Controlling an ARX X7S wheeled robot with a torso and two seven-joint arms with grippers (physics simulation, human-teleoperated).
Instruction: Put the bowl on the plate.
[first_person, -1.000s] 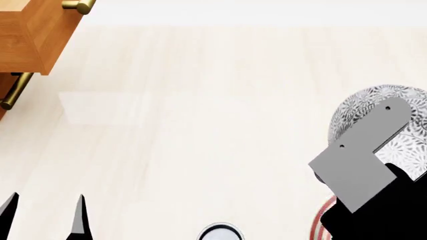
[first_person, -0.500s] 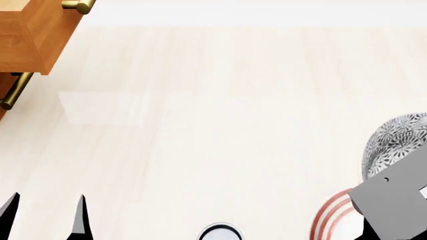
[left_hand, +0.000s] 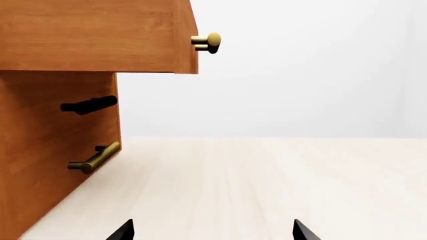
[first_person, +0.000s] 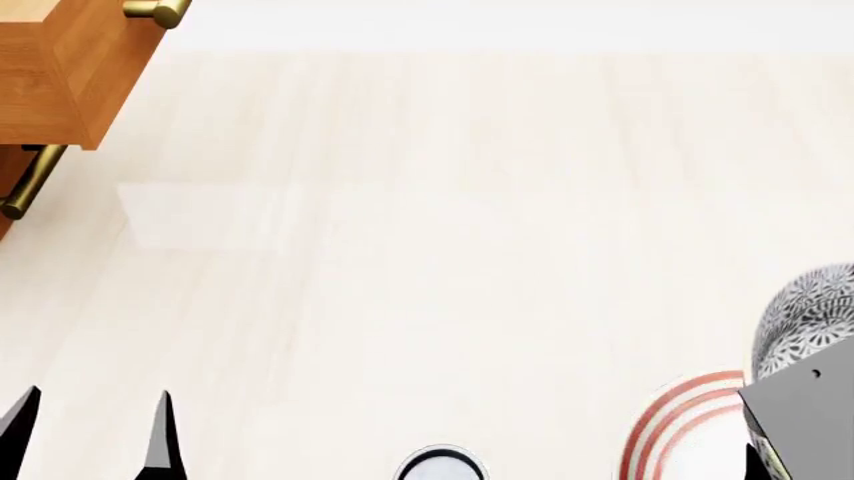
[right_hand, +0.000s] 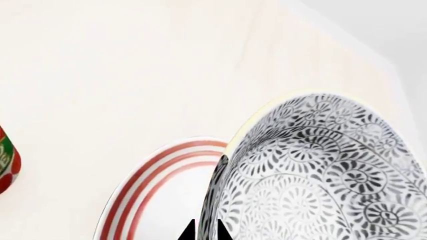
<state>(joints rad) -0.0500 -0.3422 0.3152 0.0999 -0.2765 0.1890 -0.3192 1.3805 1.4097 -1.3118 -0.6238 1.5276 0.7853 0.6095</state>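
Grey-white floral bowl (right_hand: 320, 175) is held by its rim in the right gripper (right_hand: 204, 231), fingers pinched thin on the wall, bowl tilted w/ its opening toward the wrist cam. It hangs partly over the plate (right_hand: 153, 195), whose red rings show just beside and under it, prob. so it can be lowered onto the middle. Left gripper (first_person: 91, 435) hangs apart w/ fingers spread, holding nothing, near the wooden cabinet (left_hand: 60, 125). Compared w/ half a sec ago, bowl and right arm sit lower and further right in head view, and more of the plate is uncovered.
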